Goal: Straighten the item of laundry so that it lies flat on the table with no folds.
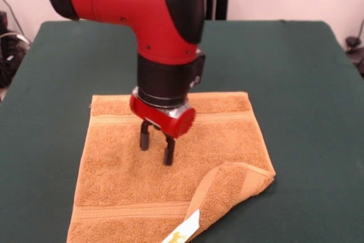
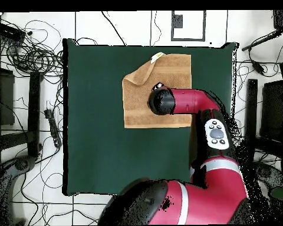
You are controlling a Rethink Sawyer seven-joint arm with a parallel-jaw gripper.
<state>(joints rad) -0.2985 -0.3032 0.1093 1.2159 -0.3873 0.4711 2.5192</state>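
Towel [image 1: 131,192] of orange-tan terry lies spread on the dark green bench [image 1: 307,83], and in the overhead view it sits toward twelve o'clock of the bench's middle, close to the edge farthest from the robot's base. Most of the cloth lies flat, with a woven border band running across it near the far end and another near the close end in the front view. One corner is turned back over the cloth: in the front view this folded flap [image 1: 230,189] sits at about four o'clock from the towel's middle, its underside and band showing, and a small white tag [image 1: 183,229] pokes out at the flap's lower end. In the overhead view the same fold appears at about ten o'clock of the towel. The red and black arm [image 1: 142,9] comes down over the towel's middle, and the claw [image 1: 156,147] hangs with its two dark fingers [image 1: 144,136] parted, holding nothing, their tips at or just above the cloth; contact cannot be told.
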